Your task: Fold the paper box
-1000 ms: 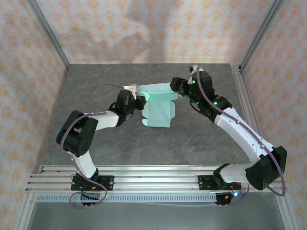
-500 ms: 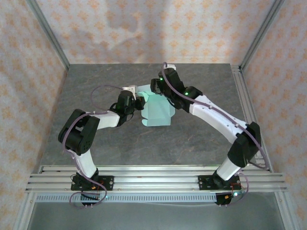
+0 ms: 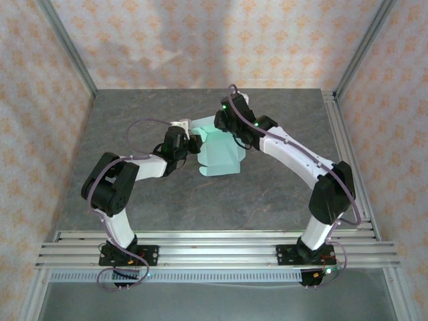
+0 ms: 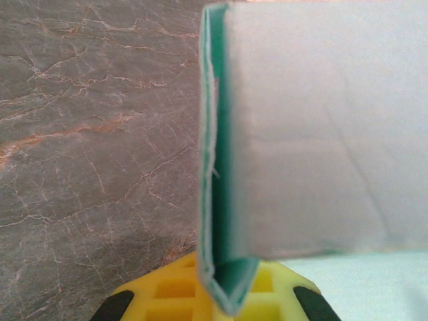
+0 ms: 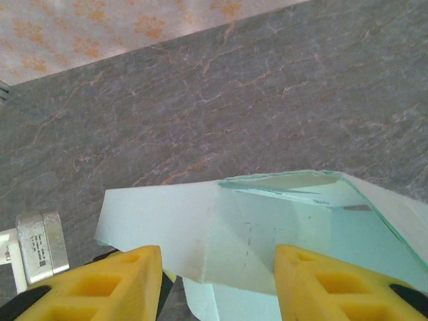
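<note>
The paper box (image 3: 221,154) is pale mint-green card, partly folded, lying mid-table with one flap raised. My left gripper (image 3: 194,144) is at its left edge, shut on the paper box. In the left wrist view a folded card edge (image 4: 215,200) runs up from between the yellow fingers (image 4: 167,287). My right gripper (image 3: 223,126) hovers over the far flap. In the right wrist view it is open, its yellow fingertips (image 5: 127,277) spread wide on both sides of the paper box (image 5: 267,221) below, touching nothing.
The grey marble-pattern table (image 3: 281,194) has metal frame posts at its corners and a rail (image 3: 214,244) along the near edge. A white block (image 5: 40,247) on the left arm shows beside the box's left flap.
The right arm has swung in from the right, and its gripper now sits over the box's far flap. The left gripper and the box have stayed put.
</note>
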You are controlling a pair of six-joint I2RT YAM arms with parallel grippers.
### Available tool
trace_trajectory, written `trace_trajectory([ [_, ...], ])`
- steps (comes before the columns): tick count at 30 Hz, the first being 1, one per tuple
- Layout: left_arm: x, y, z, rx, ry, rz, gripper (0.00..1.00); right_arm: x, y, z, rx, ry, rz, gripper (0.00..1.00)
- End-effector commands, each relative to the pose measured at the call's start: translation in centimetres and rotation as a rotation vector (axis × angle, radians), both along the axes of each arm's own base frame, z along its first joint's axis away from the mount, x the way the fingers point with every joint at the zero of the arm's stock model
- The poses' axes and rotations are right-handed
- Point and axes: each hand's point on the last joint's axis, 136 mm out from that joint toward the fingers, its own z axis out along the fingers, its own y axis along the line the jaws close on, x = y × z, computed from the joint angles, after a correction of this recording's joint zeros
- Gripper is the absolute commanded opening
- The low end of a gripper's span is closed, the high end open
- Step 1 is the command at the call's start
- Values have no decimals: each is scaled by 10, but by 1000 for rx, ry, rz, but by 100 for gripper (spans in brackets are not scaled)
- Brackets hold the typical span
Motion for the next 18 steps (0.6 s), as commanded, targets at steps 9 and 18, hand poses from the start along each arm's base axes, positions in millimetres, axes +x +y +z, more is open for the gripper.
trace_trajectory([
  [9, 2, 2, 21, -17, -65, 15, 2, 10, 14, -3, 95, 41, -3, 34],
  [18, 2, 2, 18, -20, -59, 17, 3, 10, 17, -2, 128, 42, -7, 12],
])
